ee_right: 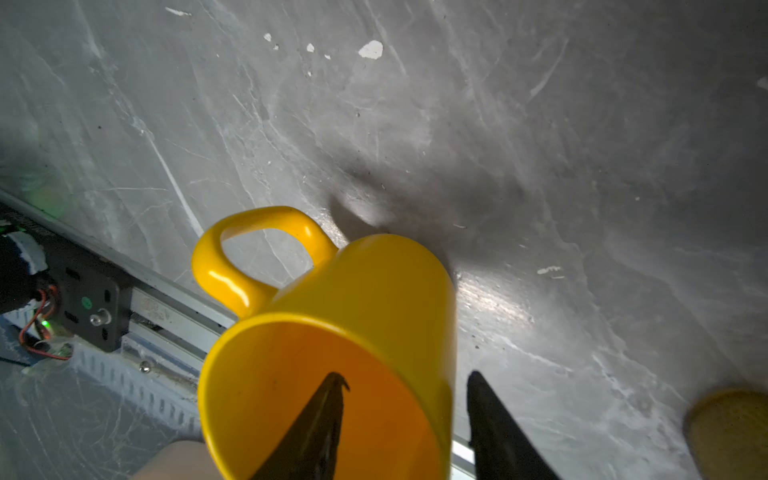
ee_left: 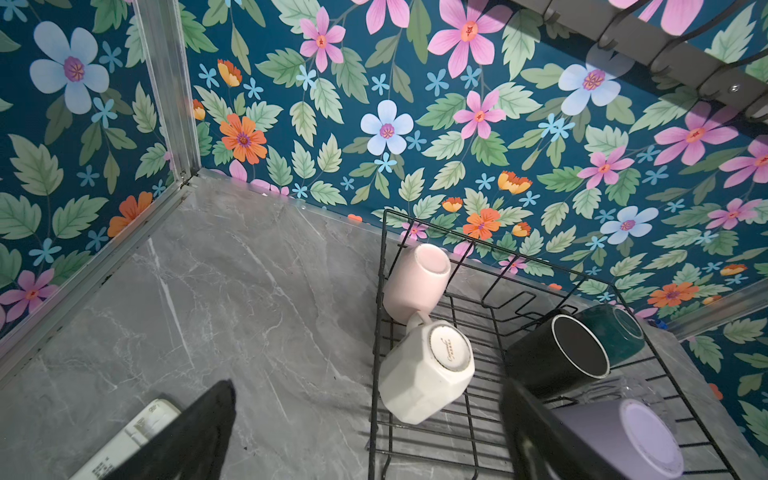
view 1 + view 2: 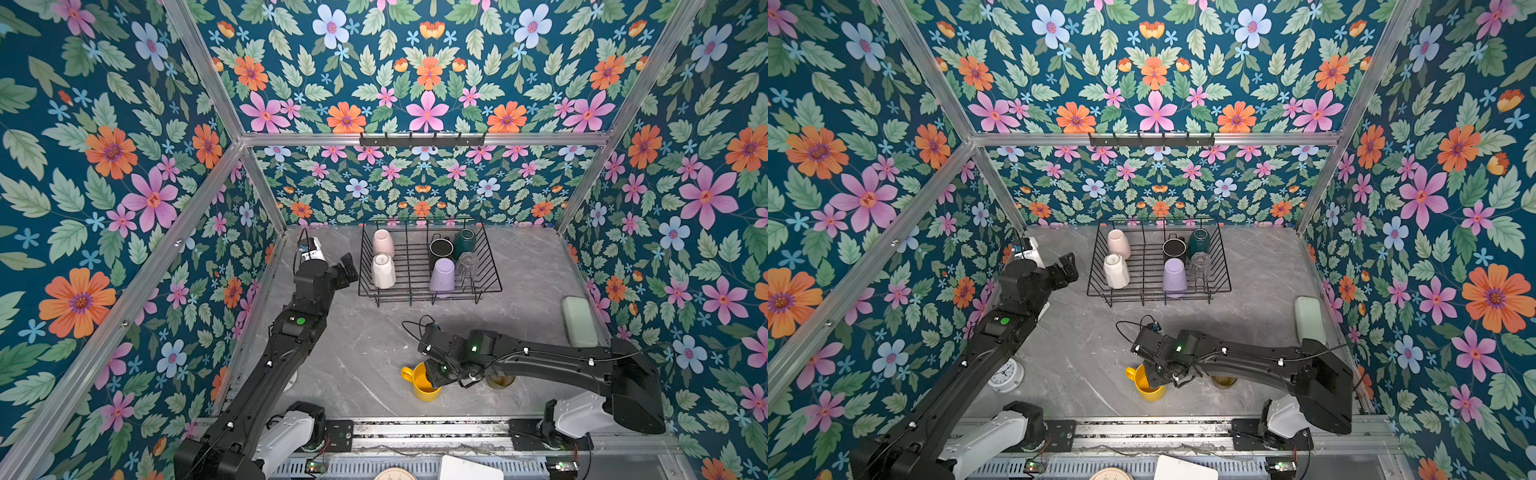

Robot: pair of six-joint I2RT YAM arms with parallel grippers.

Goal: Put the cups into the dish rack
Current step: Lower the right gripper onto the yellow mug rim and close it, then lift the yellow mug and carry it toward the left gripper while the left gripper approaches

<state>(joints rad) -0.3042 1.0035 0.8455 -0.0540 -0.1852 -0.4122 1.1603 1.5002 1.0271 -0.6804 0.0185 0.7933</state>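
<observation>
Showing illegible script logo: white mug [image 2: 426, 370] base, inverted in dish rack [image 2: 615, 291].

Even bright top views, dim shadowed right wrist view, glare on tabletop [image 1: 490, 299]

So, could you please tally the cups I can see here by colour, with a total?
Pale pink: 1
White: 1
Black: 1
Dark green: 1
Lavender: 1
Clear glass: 1
Yellow: 1
Amber-brown: 1, mostly hidden under the right arm
Total: 8, six in the dish rack, two on the table.
</observation>
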